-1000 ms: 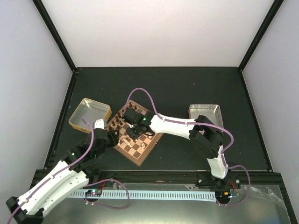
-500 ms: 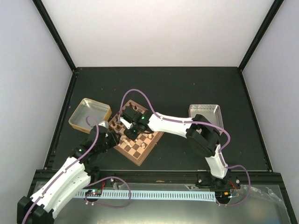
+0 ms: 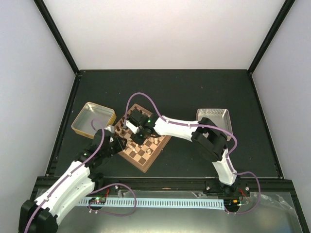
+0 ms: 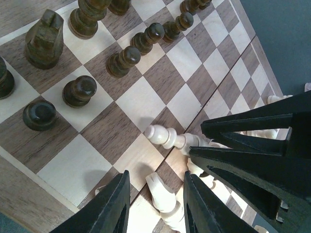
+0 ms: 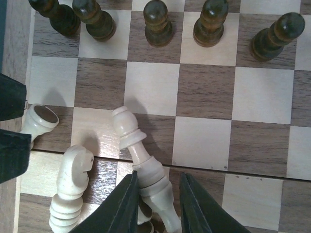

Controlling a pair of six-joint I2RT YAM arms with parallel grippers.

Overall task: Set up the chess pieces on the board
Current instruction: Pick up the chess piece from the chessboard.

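Observation:
The board (image 3: 148, 153) lies tilted at mid-table. Dark chess pieces (image 5: 158, 24) stand in rows on it. Several pale chess pieces lie toppled in a heap near its left corner. My left gripper (image 4: 156, 208) is open and straddles a lying pale piece (image 4: 164, 194), with a gap on both sides. My right gripper (image 5: 158, 206) is open around another lying pale piece (image 5: 148, 170); its left finger (image 5: 124, 206) touches the piece and the right finger stands apart. A pale knight (image 5: 73, 179) lies beside it. The two grippers are close together over the heap (image 3: 129, 138).
A gold-tan tray (image 3: 92, 119) sits left of the board and a silvery tray (image 3: 214, 116) sits to its right. The right gripper's black fingers (image 4: 252, 145) crowd the right of the left wrist view. The left gripper's finger (image 5: 9, 131) shows at the right wrist view's left edge.
The left arm has moved down over the board's left corner. The right gripper has barely shifted. Both pairs of jaws have narrowed around lying pale pieces.

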